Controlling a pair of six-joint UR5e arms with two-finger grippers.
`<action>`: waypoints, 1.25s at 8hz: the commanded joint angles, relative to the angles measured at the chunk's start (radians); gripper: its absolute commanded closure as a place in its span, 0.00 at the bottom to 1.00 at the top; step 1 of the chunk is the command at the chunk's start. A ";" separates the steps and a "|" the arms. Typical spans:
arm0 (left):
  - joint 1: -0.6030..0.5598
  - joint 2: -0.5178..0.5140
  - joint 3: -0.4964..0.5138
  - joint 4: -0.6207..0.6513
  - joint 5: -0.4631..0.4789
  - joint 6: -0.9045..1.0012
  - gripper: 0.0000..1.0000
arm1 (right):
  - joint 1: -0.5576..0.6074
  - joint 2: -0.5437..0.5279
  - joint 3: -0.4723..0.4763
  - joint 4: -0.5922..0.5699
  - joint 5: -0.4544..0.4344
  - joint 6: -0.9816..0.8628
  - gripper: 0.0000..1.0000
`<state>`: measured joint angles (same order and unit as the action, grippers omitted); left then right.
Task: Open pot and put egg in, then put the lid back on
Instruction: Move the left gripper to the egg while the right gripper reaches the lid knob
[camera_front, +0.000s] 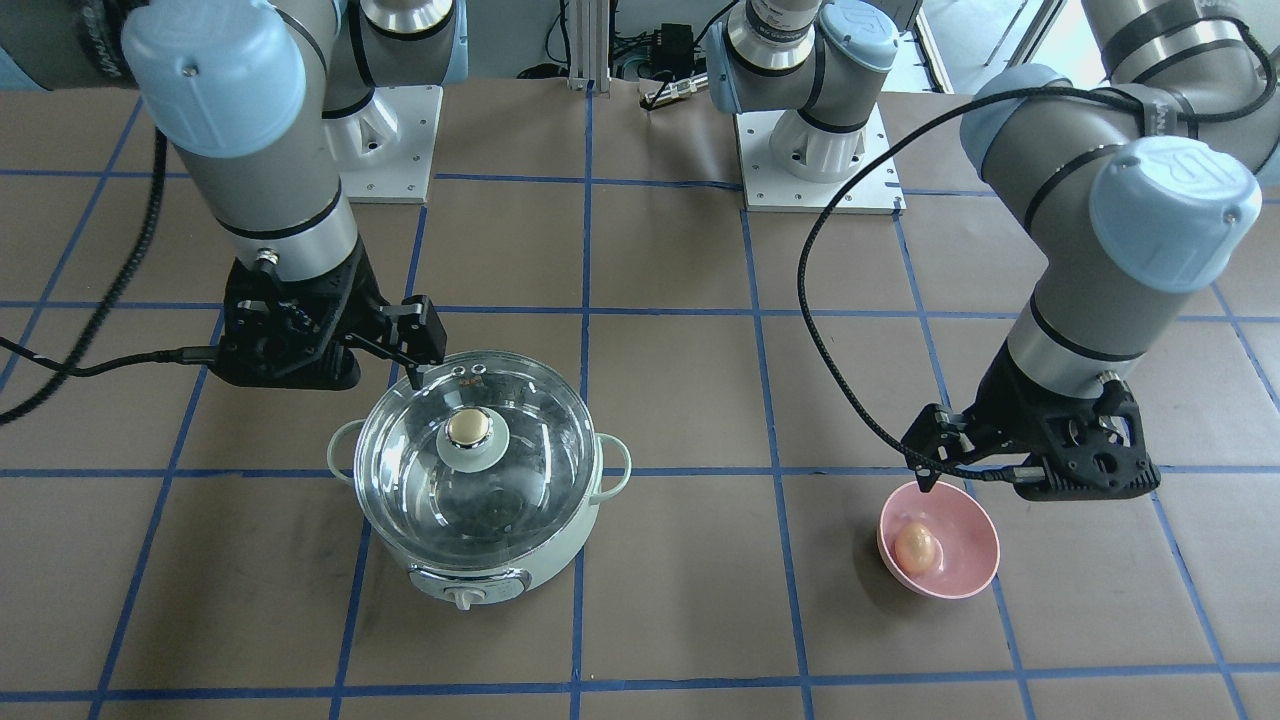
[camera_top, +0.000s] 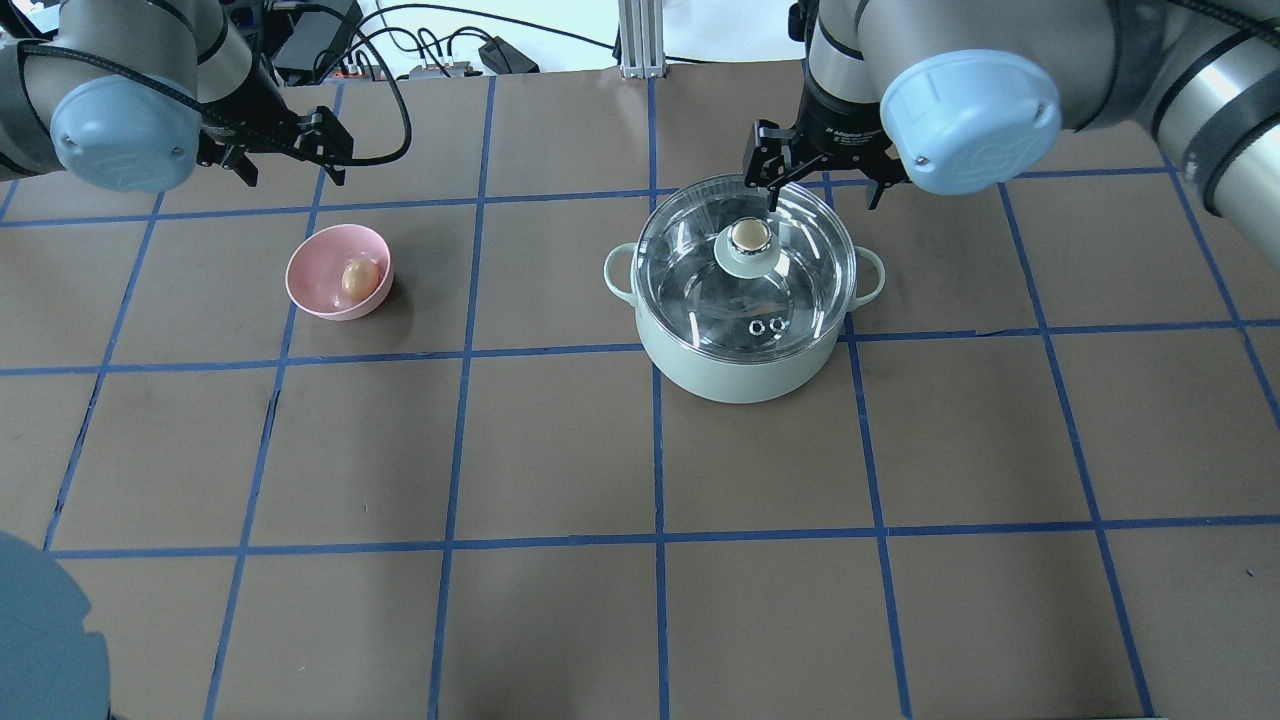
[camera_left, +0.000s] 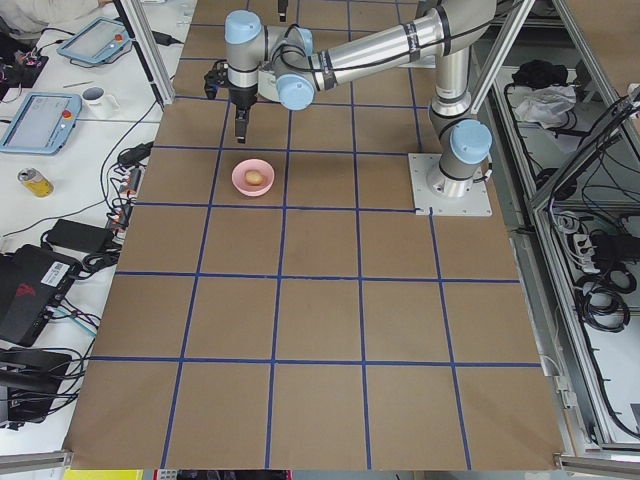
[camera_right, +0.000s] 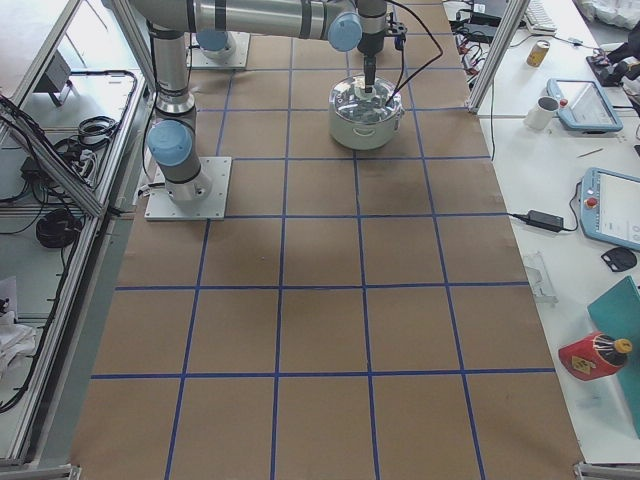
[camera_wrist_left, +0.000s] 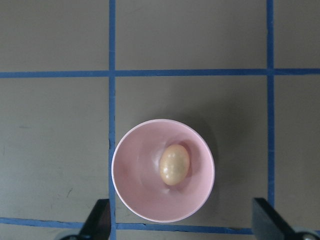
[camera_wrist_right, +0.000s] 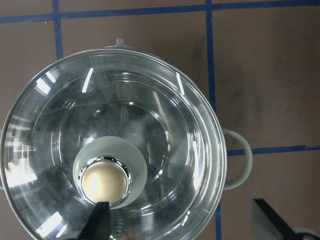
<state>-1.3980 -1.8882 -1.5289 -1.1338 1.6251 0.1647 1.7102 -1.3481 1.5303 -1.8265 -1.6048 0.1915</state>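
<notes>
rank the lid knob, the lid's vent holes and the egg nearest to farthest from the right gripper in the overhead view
From the right gripper, overhead view:
1. lid knob, just beside the open jaws, toward the robot's left.
2. vent holes, at the edge of the lid nearest the robot.
3. egg, in the pink bowl, far over on the robot's left.

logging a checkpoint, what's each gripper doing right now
Left gripper: open, holding nothing; the egg lies in the pink bowl.
Right gripper: open, holding nothing; the lid sits on the pot.
</notes>
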 joint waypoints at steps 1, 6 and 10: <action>0.053 -0.073 -0.008 0.044 0.001 0.047 0.00 | 0.058 0.061 -0.001 -0.060 0.005 0.101 0.00; 0.053 -0.104 -0.076 0.077 -0.004 0.127 0.00 | 0.080 0.110 -0.001 -0.095 0.011 0.134 0.00; 0.053 -0.155 -0.088 0.094 -0.011 0.161 0.00 | 0.080 0.124 0.007 -0.111 0.011 0.128 0.02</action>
<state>-1.3453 -2.0271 -1.6134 -1.0465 1.6145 0.3107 1.7901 -1.2294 1.5337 -1.9350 -1.5944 0.3215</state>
